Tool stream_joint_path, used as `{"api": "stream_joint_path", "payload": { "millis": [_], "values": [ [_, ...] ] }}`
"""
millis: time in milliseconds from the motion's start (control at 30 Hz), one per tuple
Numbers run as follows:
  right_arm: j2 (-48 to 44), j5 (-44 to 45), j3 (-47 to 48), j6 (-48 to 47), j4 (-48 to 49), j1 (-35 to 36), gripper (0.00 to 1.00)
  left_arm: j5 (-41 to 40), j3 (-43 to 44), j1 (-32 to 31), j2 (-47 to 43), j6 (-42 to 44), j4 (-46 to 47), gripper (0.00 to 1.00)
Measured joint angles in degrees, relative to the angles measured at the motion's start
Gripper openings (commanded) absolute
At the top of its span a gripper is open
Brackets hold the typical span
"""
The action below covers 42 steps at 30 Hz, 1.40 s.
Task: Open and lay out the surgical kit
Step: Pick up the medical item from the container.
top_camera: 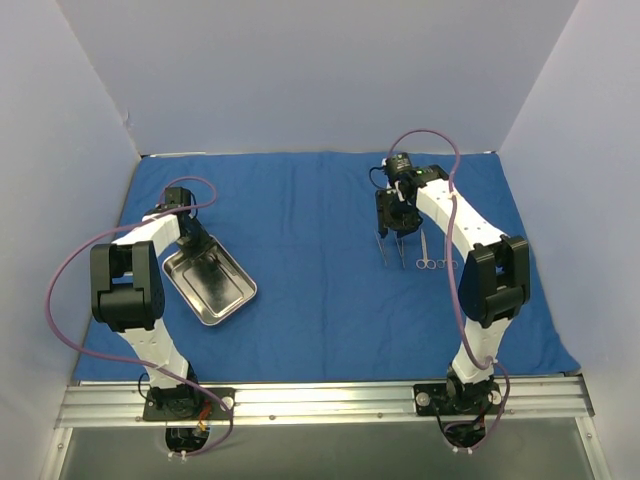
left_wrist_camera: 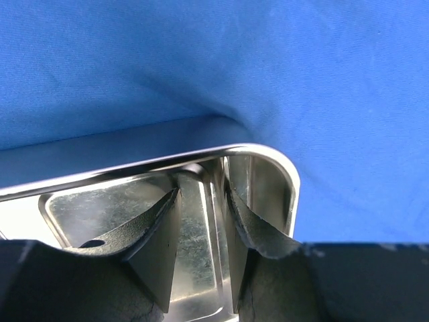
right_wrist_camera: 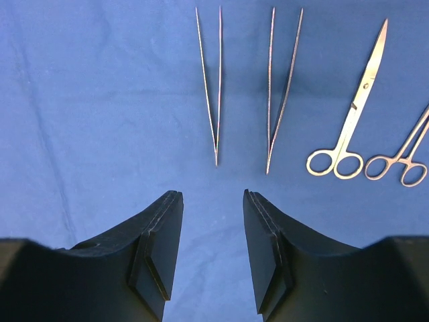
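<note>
A steel tray (top_camera: 228,300) lies on the blue cloth (top_camera: 320,330) at the left. My left gripper (top_camera: 192,240) is at its far corner. In the left wrist view the left gripper (left_wrist_camera: 201,194) has its tips inside the tray (left_wrist_camera: 268,181), just below the rim, with a narrow gap and nothing between them. My right gripper (top_camera: 397,222) hovers open and empty (right_wrist_camera: 212,194) over bare cloth. Just beyond it lie two tweezers (right_wrist_camera: 216,87) (right_wrist_camera: 281,87), scissors (right_wrist_camera: 355,100) and a ring-handled clamp (right_wrist_camera: 405,154), side by side.
The instruments lie in a row in front of the right arm (top_camera: 412,255). White walls enclose the cloth on three sides. An aluminium rail (top_camera: 320,398) carrying both arm bases runs along the near edge.
</note>
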Motion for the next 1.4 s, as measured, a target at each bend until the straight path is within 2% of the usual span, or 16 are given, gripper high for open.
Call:
{"api": "stream_joint_path", "payload": {
  "millis": [167,800,1033,1167,1400],
  "values": [
    [-0.52,-0.28,-1.18,0.15,0.59,0.0,0.41,0.31,-0.7,0.0,0.0,-0.39,1.53,0.37],
    [-1.22,-0.39,-2.45,0.13,0.81,0.0,0.41,0.92,-4.11,-0.07,-5.92,-1.53,2.01,0.36],
    [-1.22,-0.39,-2.47,0.11,0.81,0.0,0.41,1.62,-4.15,-0.48,-3.8,-1.86,2.23,0.42],
    [-1.22,-0.39,-2.47,0.11,0.81,0.0,0.41,2.12,-2.71,-0.81,-1.6,-1.97,2.23,0.51],
    [-1.22,-0.44,-2.47,0.11,0.81,0.0,0.41,1.53,1.42,-1.07,1.75,-1.66,1.79,0.47]
  ]
}}
